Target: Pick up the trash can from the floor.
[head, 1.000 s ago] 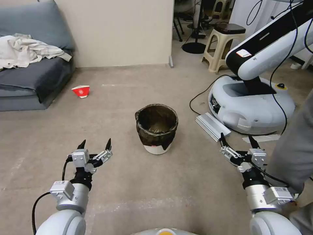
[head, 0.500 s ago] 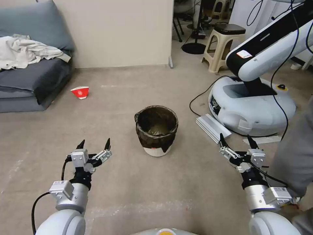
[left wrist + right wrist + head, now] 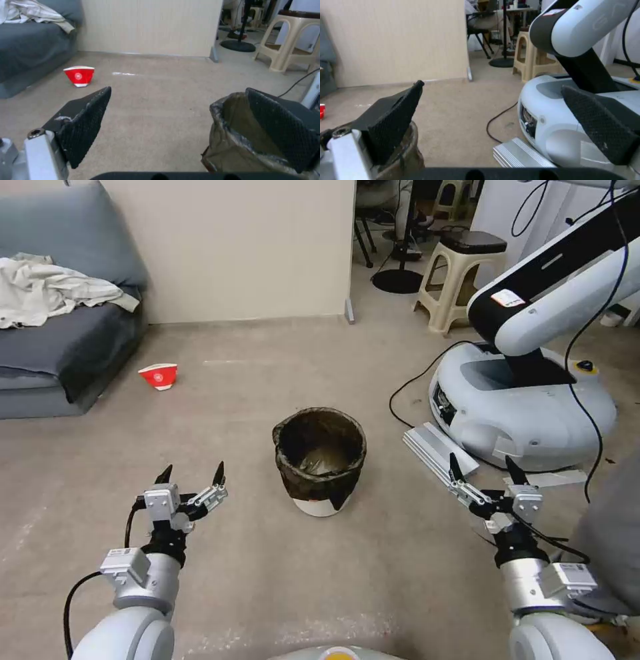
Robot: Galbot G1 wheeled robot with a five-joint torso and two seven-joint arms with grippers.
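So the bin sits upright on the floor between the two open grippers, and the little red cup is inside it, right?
Not quite: the red cup stands on the floor near the sofa, not inside; the head view shows it. The bin does sit upright between the open left gripper and right gripper.

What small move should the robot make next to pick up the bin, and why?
Probably roll the base forward toward the trash can. It stands upright on the floor between the left gripper and right gripper, both with jaws open, neither touching it.
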